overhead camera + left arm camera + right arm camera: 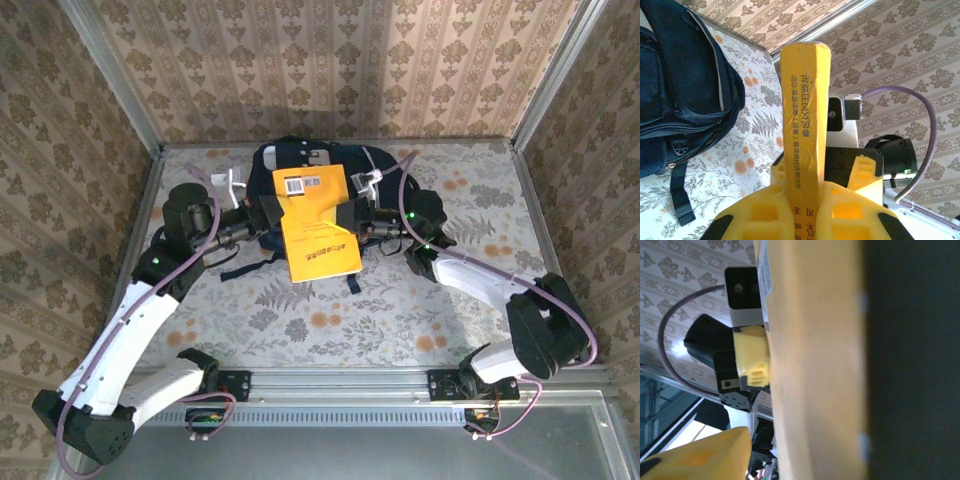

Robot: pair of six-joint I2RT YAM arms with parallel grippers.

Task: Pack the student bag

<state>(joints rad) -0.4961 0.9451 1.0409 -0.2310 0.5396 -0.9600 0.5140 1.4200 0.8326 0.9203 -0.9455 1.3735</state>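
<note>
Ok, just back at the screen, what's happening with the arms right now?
The left gripper is shut on one edge of a yellow book, holding it partly over the student bag at the back of the table. The right gripper is at the book's opposite edge; whether it has clamped is unclear. The book is not in the bag yet.

One student bag (378, 162), one book (318, 225)

Book (318, 228) over student bag (300, 156), between left tool (271, 212) and right tool (351, 216).
</note>
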